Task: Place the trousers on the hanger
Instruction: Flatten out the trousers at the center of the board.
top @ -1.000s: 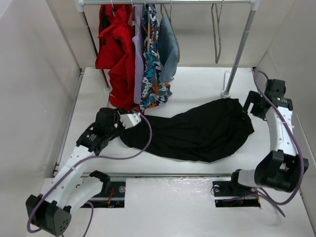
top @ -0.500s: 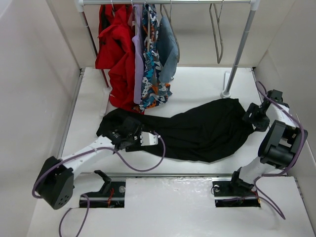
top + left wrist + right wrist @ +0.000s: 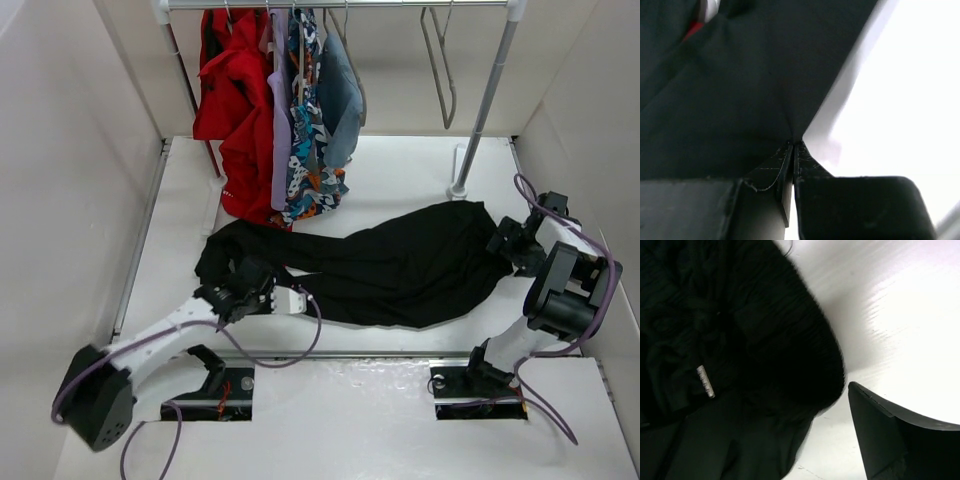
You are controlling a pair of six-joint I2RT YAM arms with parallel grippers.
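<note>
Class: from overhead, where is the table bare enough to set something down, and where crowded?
Bare: the table beyond the trousers, between the hanging clothes and the rack post; also along the left wall. Crowded: the trousers' ends, at the left gripper and right gripper.

One pair of black trousers (image 3: 400, 265), one bare hanger (image 3: 440, 75), four hung garments (image 3: 285, 110), one rail (image 3: 390, 4).

- A white table (image 3: 400, 170) is spreading across the booth, and its glossy top is throwing back bright overhead light.
- Plain pale walls are closing it in at the back (image 3: 400, 80), left (image 3: 60, 180) and right (image 3: 590, 100).
- A metal clothes rail (image 3: 340, 4) is running along the back, standing on two slanting poles (image 3: 485, 100).
- Red (image 3: 235, 110), lilac, patterned and blue-grey clothes are hanging from its left part.
</note>
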